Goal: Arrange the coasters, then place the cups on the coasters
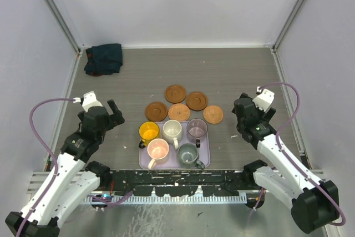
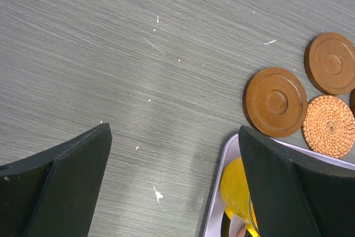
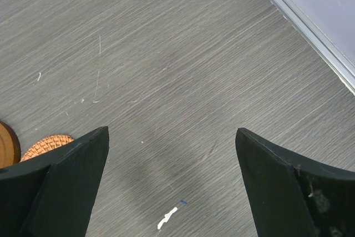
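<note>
Five coasters lie in a loose cluster on the grey table: dark brown ones (image 1: 175,93), (image 1: 197,100), (image 1: 156,110) and cork ones (image 1: 178,111), (image 1: 213,114). Just in front, a lilac tray (image 1: 207,149) holds the cups: yellow (image 1: 148,131), cream (image 1: 172,130), purple-grey (image 1: 197,129), pink (image 1: 158,150), grey-green (image 1: 188,152). My left gripper (image 1: 115,113) hovers open left of the tray; the left wrist view has its gripper (image 2: 175,131) above bare table, with the yellow cup (image 2: 236,190) and two brown coasters (image 2: 275,102), (image 2: 331,62) at right. My right gripper (image 1: 239,116) (image 3: 172,131) stands open and holds nothing, right of the cork coaster (image 3: 47,144).
A dark teal cloth (image 1: 104,58) lies bunched in the back left corner. White walls with metal frame posts close the table in on the left, back and right. Small white flecks (image 3: 167,218) dot the table surface.
</note>
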Tool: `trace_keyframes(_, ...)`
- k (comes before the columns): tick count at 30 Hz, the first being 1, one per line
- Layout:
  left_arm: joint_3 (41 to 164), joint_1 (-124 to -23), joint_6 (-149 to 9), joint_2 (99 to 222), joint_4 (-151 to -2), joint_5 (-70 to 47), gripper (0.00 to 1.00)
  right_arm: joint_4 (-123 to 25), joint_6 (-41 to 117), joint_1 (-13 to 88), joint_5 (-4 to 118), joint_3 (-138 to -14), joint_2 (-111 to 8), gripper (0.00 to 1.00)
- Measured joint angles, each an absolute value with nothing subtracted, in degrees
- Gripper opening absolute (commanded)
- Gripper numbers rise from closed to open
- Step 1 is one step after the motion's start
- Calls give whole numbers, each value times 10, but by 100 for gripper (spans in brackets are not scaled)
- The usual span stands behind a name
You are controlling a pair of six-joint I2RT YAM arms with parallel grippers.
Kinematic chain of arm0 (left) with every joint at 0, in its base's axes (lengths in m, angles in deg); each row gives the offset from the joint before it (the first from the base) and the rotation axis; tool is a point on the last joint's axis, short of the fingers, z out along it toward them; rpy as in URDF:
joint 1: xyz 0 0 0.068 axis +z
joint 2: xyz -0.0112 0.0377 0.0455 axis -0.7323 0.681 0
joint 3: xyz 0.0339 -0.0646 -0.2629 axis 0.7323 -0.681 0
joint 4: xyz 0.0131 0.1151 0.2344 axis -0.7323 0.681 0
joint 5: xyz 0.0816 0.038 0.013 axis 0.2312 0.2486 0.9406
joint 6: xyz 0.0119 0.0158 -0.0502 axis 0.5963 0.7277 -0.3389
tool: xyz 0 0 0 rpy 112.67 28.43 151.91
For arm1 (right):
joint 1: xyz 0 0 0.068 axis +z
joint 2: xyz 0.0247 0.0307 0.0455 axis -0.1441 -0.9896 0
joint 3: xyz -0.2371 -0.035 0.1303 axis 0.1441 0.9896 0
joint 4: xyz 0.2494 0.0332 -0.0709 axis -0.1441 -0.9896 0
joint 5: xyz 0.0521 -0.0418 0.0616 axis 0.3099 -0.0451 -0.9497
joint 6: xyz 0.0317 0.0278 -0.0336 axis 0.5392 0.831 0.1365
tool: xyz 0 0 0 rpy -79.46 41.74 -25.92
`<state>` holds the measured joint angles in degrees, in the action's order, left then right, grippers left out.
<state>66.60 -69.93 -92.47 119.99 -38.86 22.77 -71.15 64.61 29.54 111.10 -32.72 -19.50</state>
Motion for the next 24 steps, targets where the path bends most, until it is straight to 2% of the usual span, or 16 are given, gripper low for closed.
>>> trace_keyframes(24,690,-699,-938,1238,-373,243,98,-711,659,295,1115,-331,-221,100)
